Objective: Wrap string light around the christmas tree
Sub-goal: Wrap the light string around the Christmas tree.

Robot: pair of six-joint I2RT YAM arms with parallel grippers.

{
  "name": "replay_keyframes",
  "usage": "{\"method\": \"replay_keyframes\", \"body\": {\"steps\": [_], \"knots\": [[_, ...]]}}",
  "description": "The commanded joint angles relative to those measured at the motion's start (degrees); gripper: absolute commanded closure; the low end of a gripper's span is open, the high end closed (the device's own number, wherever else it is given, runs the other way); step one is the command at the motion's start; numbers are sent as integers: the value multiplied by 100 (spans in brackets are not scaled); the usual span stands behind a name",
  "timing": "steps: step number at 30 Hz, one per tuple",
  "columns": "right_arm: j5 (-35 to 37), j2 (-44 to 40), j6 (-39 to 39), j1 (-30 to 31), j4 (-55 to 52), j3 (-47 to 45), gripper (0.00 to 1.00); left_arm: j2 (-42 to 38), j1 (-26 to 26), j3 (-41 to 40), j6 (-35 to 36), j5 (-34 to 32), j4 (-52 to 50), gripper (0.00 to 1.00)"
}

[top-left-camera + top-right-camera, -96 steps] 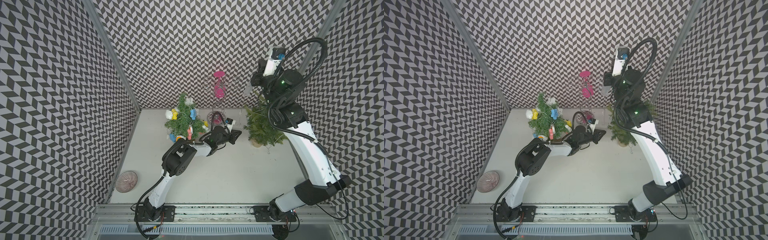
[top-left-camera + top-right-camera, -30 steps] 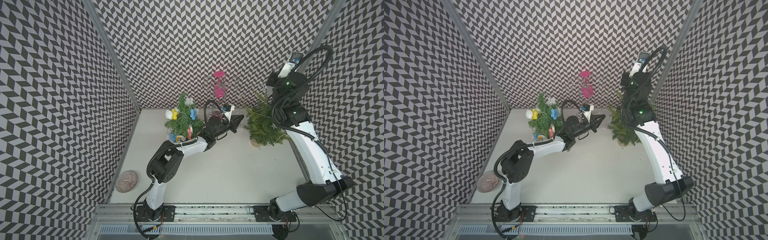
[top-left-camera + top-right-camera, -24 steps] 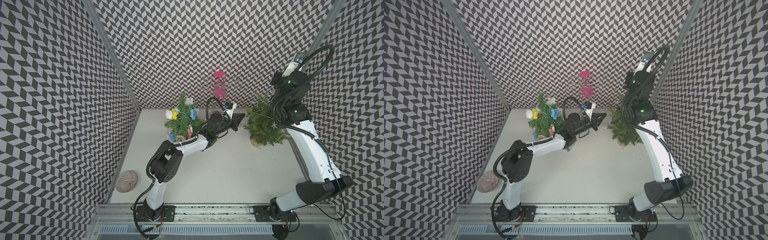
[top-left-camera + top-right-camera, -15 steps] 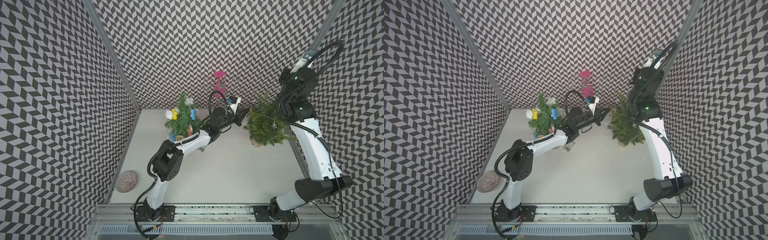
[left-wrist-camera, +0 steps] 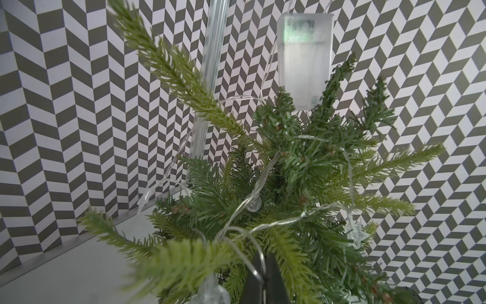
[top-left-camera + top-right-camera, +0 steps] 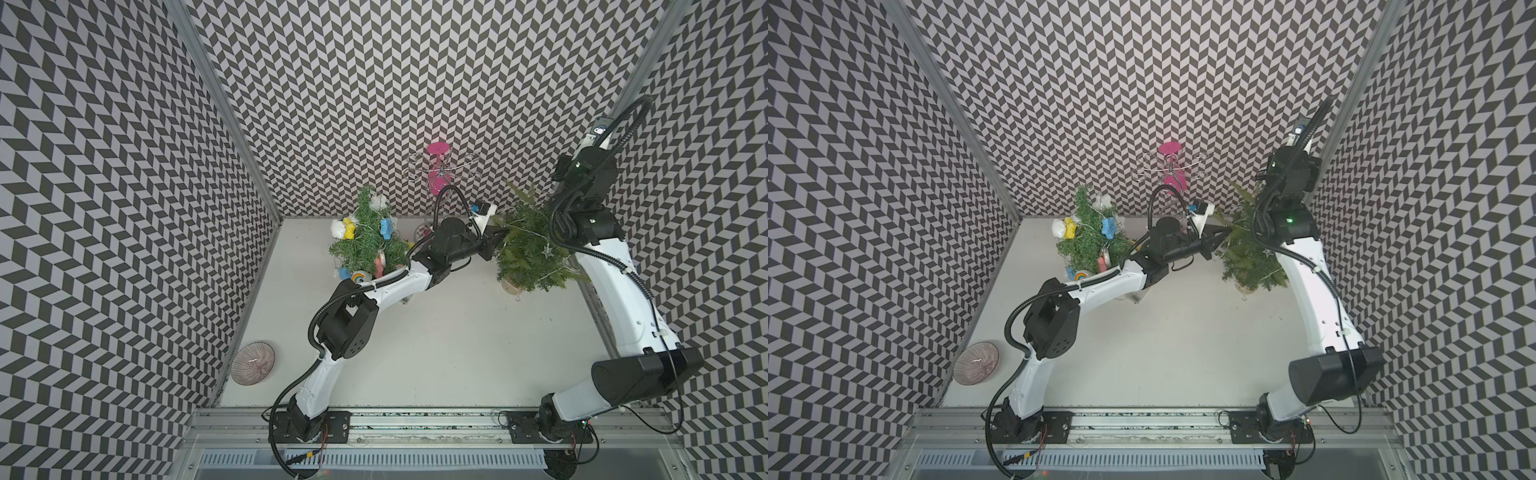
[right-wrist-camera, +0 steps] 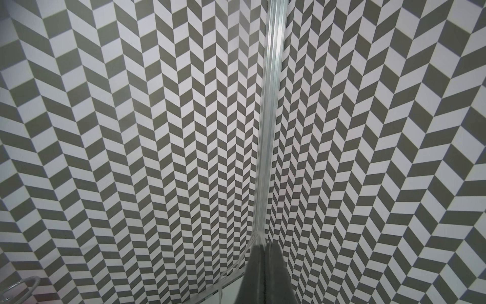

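Near the back right corner of the desk (image 6: pixel 436 353), my left gripper (image 5: pixel 263 260) is clamped on the string light (image 5: pixel 253 204) wire at the side of the christmas tree (image 6: pixel 528 253). My right gripper (image 7: pixel 263 246), high by the corner post (image 7: pixel 271 105), pinches its strands. The wire drapes over the tree, with its clear battery box (image 5: pixel 304 60) dangling at the upper boughs.

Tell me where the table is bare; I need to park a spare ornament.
Free: table middle between left arm and right arm; left strip between bowl and decorated tree. Crowded: back edge, where left gripper meets the string-light tree.
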Motion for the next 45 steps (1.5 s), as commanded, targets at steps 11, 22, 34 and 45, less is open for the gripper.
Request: {"method": "replay_keyframes", "body": {"steps": [11, 22, 34, 45], "knots": [[435, -475, -1153, -154, 1335, -1090, 100, 395, -132, 609, 167, -125, -446, 100], [660, -293, -2115, -166, 2104, -1077, 100, 355, -169, 469, 167, -149, -360, 100], [637, -109, -2622, -388, 2790, -1196, 100, 358, -176, 423, 142, -159, -357, 100], [463, -432, -3752, -352, 3934, -1683, 100, 460, -64, 313, -78, 11, -106, 100]]}}
